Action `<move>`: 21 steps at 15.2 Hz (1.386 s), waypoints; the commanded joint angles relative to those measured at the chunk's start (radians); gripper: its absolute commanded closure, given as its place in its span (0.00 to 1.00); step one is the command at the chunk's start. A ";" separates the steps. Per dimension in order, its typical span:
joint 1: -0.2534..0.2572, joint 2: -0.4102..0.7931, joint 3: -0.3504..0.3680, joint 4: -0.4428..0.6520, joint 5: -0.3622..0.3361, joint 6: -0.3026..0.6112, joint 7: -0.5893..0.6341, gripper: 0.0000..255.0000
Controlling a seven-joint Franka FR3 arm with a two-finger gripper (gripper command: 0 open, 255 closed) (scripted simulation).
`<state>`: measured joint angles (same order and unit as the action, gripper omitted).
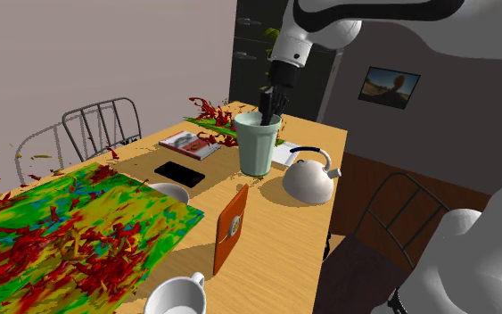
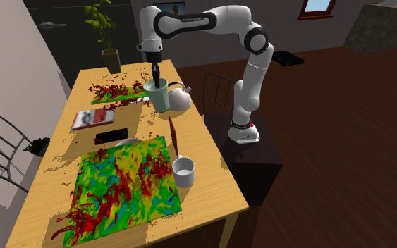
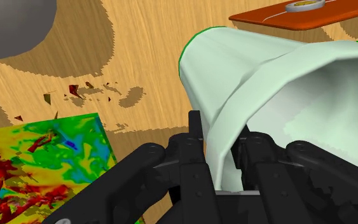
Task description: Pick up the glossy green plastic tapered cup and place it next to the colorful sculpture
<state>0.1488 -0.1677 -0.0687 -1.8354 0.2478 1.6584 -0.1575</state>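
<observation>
The pale green tapered cup (image 1: 258, 147) (image 2: 160, 97) stands upright over the far part of the wooden table (image 1: 284, 241), beside a white kettle (image 1: 309, 178). My gripper (image 1: 270, 111) (image 2: 156, 76) comes down from above and is shut on the cup's rim, one finger inside and one outside; in the wrist view the gripper (image 3: 225, 130) clasps the cup's wall (image 3: 266, 70). I cannot tell if the cup's base touches the table. A red and green colourful sculpture (image 1: 213, 116) (image 2: 115, 93) lies just behind the cup. A larger colourful slab (image 1: 61, 232) (image 3: 37, 159) covers the near end.
An orange upright panel (image 1: 230, 227), a white mug (image 1: 176, 297), a white bowl (image 1: 167, 191), a black phone (image 1: 179, 172) and a book (image 1: 189, 144) sit on the table. Wire chairs (image 1: 102, 125) stand around it. A potted plant (image 2: 105, 32) is on the far end.
</observation>
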 commanded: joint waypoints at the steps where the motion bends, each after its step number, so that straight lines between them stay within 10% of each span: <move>1: 0.000 -0.004 0.001 -0.028 0.001 0.025 -0.005 1.00; 21: 0.004 0.011 0.006 -0.279 0.020 0.284 -0.067 1.00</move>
<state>0.1525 -0.1577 -0.0627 -2.0996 0.2654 1.9261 -0.2199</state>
